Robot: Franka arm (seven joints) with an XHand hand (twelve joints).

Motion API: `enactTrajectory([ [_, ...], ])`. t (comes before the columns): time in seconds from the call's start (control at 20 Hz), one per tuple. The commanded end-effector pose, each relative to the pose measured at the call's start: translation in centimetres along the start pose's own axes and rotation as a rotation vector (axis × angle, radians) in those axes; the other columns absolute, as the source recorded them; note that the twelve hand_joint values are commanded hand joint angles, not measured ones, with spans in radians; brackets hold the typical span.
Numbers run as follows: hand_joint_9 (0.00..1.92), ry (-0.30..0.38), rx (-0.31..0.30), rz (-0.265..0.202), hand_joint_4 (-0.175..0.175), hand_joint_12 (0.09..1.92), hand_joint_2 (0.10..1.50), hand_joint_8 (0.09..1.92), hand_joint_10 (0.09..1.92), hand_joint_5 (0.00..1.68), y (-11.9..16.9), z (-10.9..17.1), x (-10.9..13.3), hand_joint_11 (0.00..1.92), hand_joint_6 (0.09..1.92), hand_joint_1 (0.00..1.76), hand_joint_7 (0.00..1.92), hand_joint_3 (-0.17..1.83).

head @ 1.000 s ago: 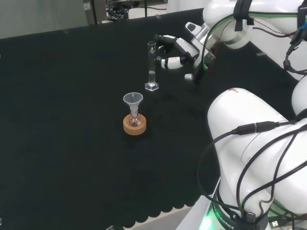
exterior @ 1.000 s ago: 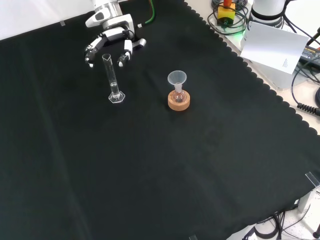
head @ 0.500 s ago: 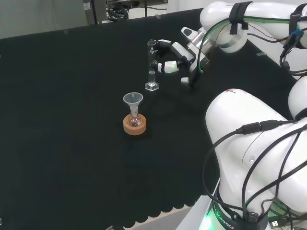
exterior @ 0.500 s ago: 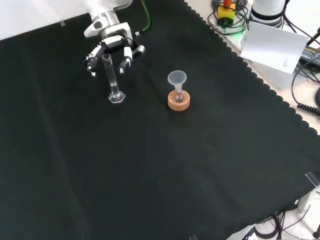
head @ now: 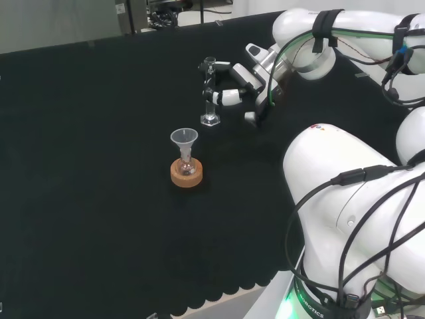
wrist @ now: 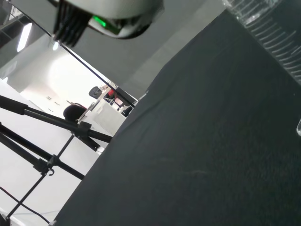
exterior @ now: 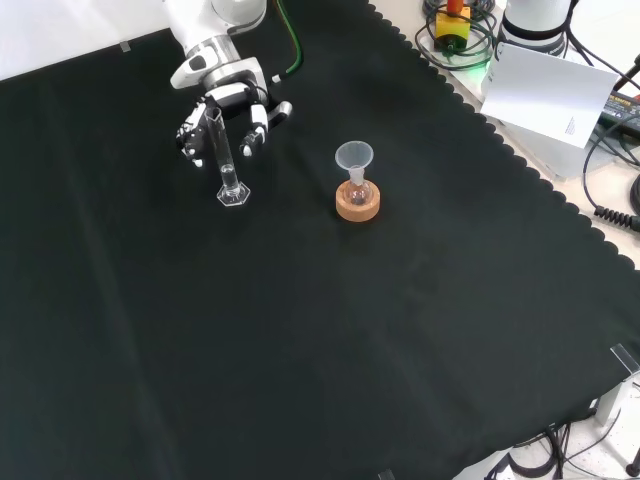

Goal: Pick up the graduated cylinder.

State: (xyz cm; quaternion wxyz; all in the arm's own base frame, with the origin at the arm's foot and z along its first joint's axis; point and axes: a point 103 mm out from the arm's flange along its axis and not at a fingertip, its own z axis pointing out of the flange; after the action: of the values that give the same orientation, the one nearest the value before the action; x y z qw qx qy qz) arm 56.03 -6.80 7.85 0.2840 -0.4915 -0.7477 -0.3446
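Hand (exterior: 225,100) around upright graduated cylinder (exterior: 222,150)

My arm (head: 345,199) is glossy white, built of rounded links; black cables loop across them, a green cable trails toward my wrist; black straps band the upper link; my hand (exterior: 228,95) has black fingers with white tips.

Clear graduated cylinder (exterior: 224,158), upright on black cloth, hexagonal foot, tall and narrow
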Motion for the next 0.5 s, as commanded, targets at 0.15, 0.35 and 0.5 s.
enactTrajectory([
  [0.15, 0.87, 0.047, -0.013, -0.003, -0.028, 1.26, 0.61, 0.57, 0.42, 0.64, -0.02, 0.59, -0.22, 0.50, 0.33, 1.01, 0.65, 0.69],
  [0.35, 0.88, 0.064, -0.019, -0.005, -0.042, 1.25, 0.61, 0.56, 0.42, 0.53, 0.05, 0.63, -0.22, 0.51, 0.33, 1.02, 0.64, 0.69],
  [0.5, 0.88, 0.077, -0.020, -0.001, -0.042, 1.26, 0.61, 0.56, 0.42, 0.53, 0.01, 0.74, -0.32, 0.52, 0.34, 1.02, 0.64, 0.69],
])
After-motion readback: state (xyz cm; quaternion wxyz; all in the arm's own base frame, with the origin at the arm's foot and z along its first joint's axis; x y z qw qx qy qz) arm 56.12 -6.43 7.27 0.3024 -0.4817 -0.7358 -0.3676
